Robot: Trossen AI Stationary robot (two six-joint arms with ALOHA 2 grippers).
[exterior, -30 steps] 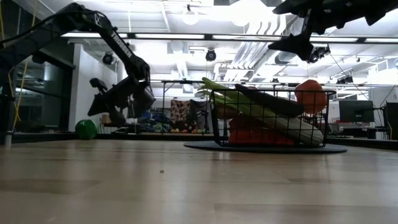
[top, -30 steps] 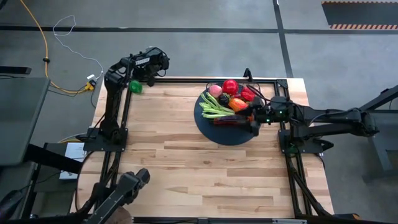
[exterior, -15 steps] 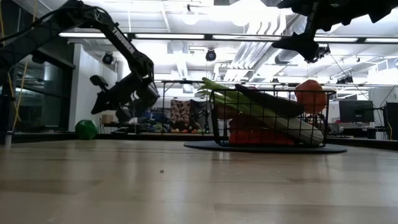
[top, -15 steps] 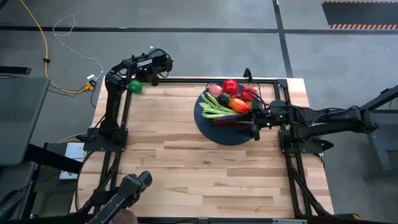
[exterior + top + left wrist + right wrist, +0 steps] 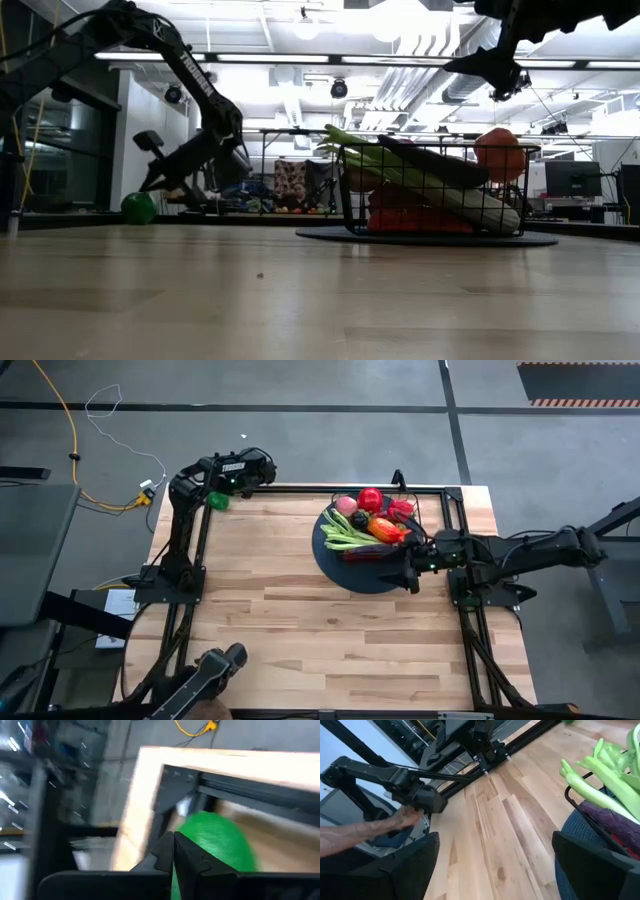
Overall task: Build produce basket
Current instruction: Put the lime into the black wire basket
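The black wire basket [image 5: 430, 200] stands on its dark round disc [image 5: 345, 565] at the table's far right. It holds produce: pale green celery [image 5: 343, 532], a red piece [image 5: 369, 498], an orange one [image 5: 385, 528] and a dark eggplant [image 5: 615, 822]. A green round piece [image 5: 217, 501] lies on the table in the far left corner. My left gripper [image 5: 224, 488] is shut, slanting down just above and beside it. My right gripper [image 5: 408, 572] hovers open at the disc's near right rim, holding nothing. My left gripper's shut fingertips [image 5: 175, 852] stand right in front of the green round piece [image 5: 215, 847], coming at it slanting down from above. Whether they touch it, I cannot tell. The piece rests on the table.
A black metal frame [image 5: 300, 488] runs along the table's far edge and sides, close to the green piece. In the right wrist view a person's hand [image 5: 380, 827] holds another dark arm [image 5: 395, 780] beyond the table's near left corner. Bare wood [image 5: 300, 610] fills the middle and near side.
My left gripper has rolled about its own axis and sunk toward the green piece in the far left corner, staying shut. My right gripper has swung a little toward the table's near edge, away from the basket, still open. The produce and basket have kept still.
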